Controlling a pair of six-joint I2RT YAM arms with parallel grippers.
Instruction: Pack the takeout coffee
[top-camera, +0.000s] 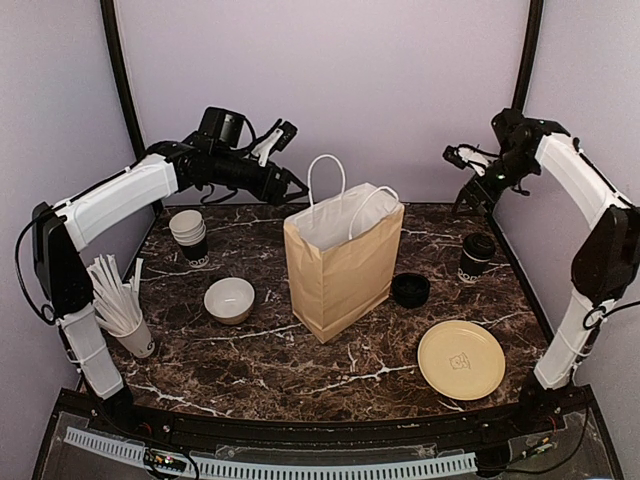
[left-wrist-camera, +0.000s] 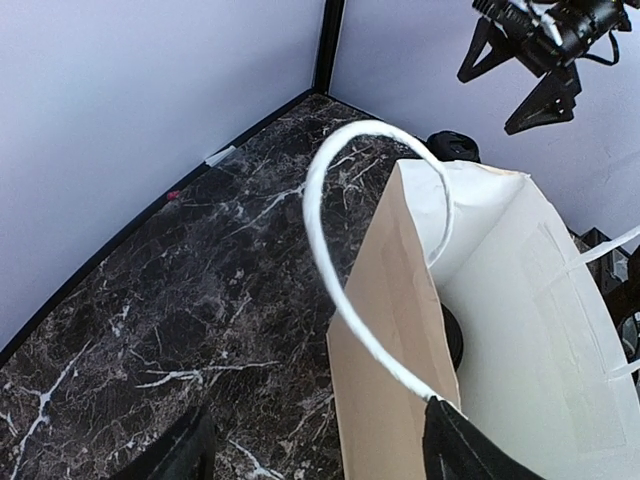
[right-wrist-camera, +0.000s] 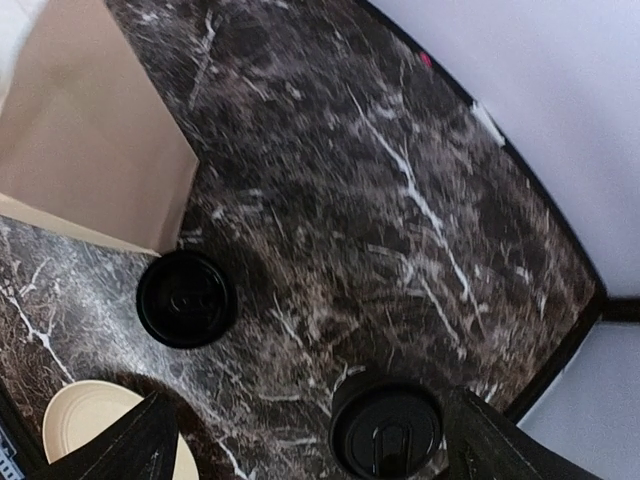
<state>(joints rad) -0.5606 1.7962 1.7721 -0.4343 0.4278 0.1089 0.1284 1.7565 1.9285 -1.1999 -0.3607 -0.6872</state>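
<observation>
Right of the paper bag, one lidded coffee cup is standing on the table. Right gripper is hovering above it, spread wide and empty. Left gripper is hanging part open at the bag's rim.

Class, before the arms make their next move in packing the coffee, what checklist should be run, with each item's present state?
1. Brown paper bag with white handles upright, mouth open: ok.
2. Black lidded paper cup upright on the marble table: ok.
3. Right gripper open above that cup: ok.
4. Left gripper open beside the bag's handle: ok.
5. Both cups accounted for: cannot tell; only a dark shape shows inside the bag.
</observation>
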